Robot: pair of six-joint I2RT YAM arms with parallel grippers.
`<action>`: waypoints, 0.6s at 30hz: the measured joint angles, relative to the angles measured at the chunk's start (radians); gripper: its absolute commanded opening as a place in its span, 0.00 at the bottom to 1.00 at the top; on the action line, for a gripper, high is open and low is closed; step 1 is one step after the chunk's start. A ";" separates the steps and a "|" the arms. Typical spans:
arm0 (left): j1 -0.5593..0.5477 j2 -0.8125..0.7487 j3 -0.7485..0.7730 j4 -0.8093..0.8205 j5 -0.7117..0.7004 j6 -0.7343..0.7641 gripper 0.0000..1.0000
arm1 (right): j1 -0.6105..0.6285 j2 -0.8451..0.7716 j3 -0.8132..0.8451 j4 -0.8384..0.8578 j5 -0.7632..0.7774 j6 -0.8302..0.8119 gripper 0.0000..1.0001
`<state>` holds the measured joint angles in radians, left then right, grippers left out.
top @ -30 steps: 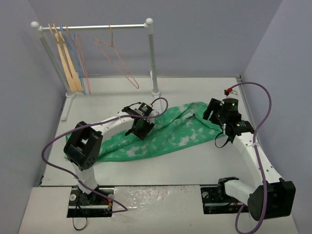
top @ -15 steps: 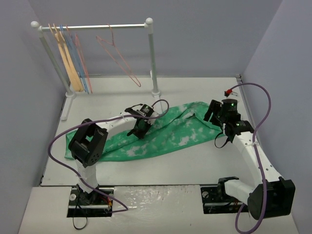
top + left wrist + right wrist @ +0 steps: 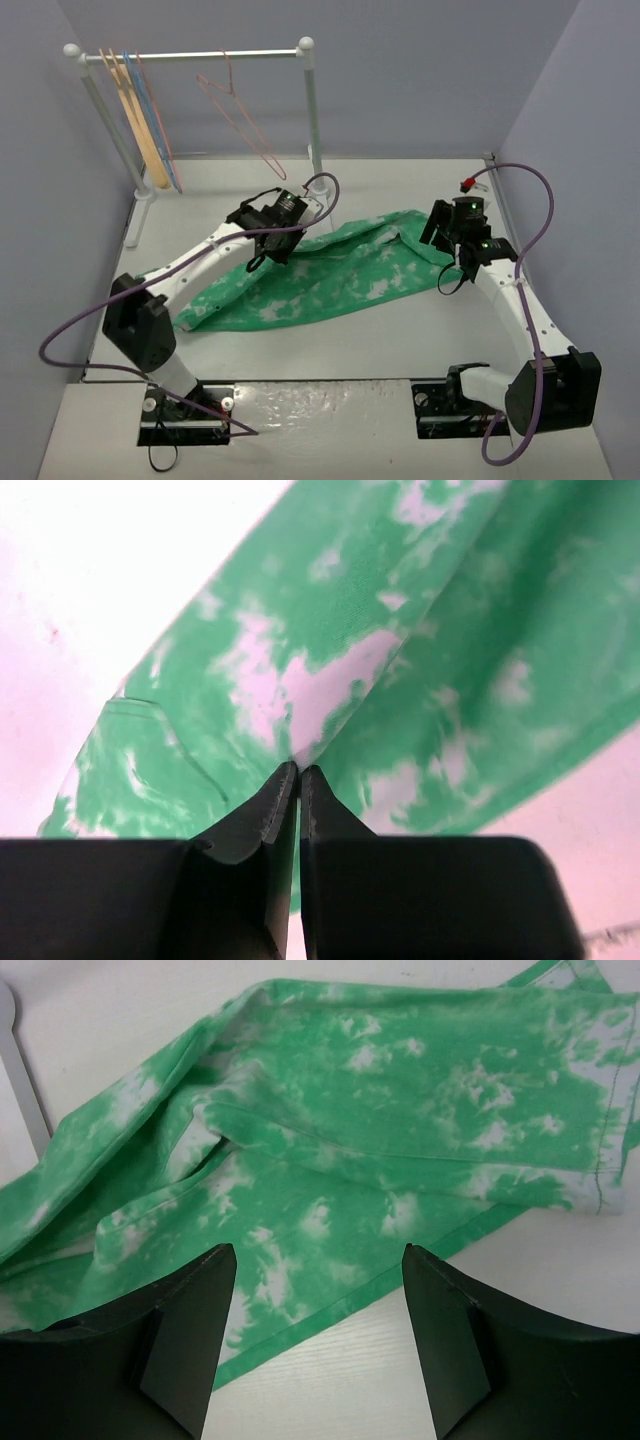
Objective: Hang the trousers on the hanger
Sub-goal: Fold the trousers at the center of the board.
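The green tie-dye trousers (image 3: 340,275) lie flat across the middle of the table. My left gripper (image 3: 258,257) is shut on a raised fold of the trousers (image 3: 500,630) near their back edge; the cloth peaks up into the closed tips (image 3: 298,767). My right gripper (image 3: 438,228) hovers open and empty just above the trousers' right end (image 3: 400,1080), its fingers (image 3: 200,1300) wide apart over the hem. The thin pink hanger (image 3: 230,72) hangs by its hook on the rail at the back, apart from both grippers.
A white clothes rack (image 3: 313,120) stands at the back left. A tan wooden hanger (image 3: 140,120) and light blue wire hangers (image 3: 160,125) hang at its left end. A small red piece (image 3: 466,185) sits at the right cable. Grey walls close in the sides and back.
My left arm has risen, its gripper now near the trousers' back edge. The trousers' left end has slid right. The pink hanger has swung slightly. My right gripper has barely moved.
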<state>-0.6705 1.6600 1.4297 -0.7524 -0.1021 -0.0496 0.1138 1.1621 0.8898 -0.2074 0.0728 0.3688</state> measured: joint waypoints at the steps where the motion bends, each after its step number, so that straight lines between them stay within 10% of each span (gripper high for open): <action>1: -0.008 -0.045 -0.012 -0.010 -0.005 -0.003 0.00 | -0.005 0.011 0.013 -0.001 0.008 0.004 0.65; 18: -0.067 -0.359 -0.381 0.011 0.008 -0.200 0.00 | -0.241 0.543 0.316 -0.003 0.061 0.194 0.68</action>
<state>-0.7376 1.3007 1.0485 -0.7409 -0.0944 -0.2499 -0.1276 1.7048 1.2053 -0.2101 0.1341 0.5632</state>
